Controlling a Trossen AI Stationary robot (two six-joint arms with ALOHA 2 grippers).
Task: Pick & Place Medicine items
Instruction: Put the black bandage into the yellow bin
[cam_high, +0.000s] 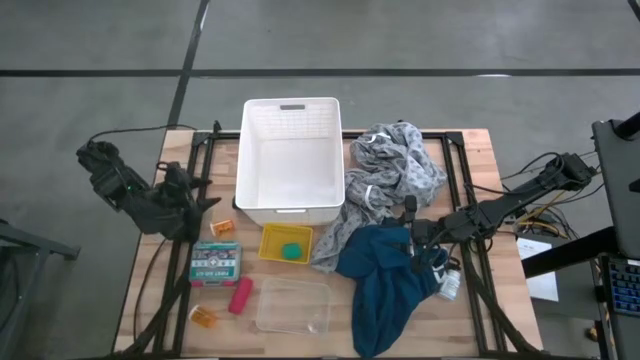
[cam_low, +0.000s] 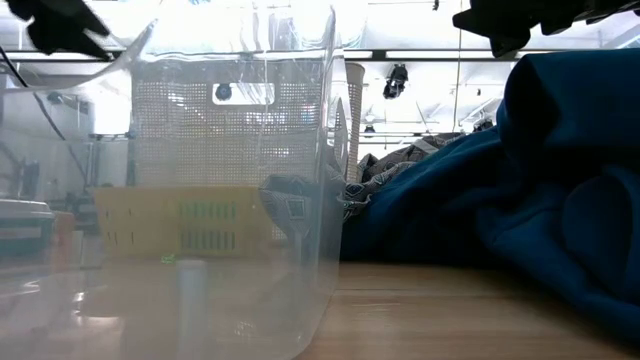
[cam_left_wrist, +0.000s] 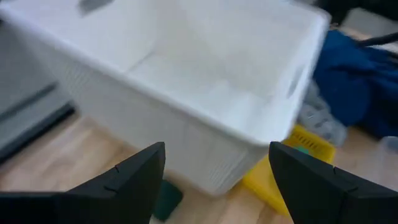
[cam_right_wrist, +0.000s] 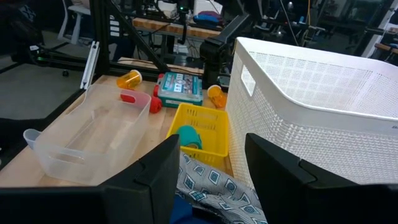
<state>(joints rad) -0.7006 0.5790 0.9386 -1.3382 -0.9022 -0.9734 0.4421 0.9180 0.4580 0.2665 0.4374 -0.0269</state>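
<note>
Seen from above, one orange pill bottle (cam_high: 222, 228) lies by the white basket's near-left corner, and a second (cam_high: 203, 318) lies near the table's near edge. The pink-red cylinder (cam_high: 240, 296) lies beside a clear tub. The dark green roll (cam_high: 291, 251) sits inside a small yellow basket (cam_high: 286, 242). A white bottle (cam_high: 449, 285) lies at the teal-blue cloth's right edge. My left gripper (cam_high: 203, 205) is open and hovers left of the white basket. My right gripper (cam_high: 415, 232) is open above the spot where the two cloths meet. Its wrist view shows the roll (cam_right_wrist: 188, 137), the cylinder (cam_right_wrist: 138, 99) and both orange bottles (cam_right_wrist: 129, 79) (cam_right_wrist: 216, 96).
A large white basket (cam_high: 290, 160) stands at the table's far middle. A clear plastic tub (cam_high: 293, 305) sits near the near edge, a teal first-aid box (cam_high: 215, 261) to its left. A grey patterned cloth (cam_high: 395, 175) and a teal-blue cloth (cam_high: 385, 285) lie heaped on the right half.
</note>
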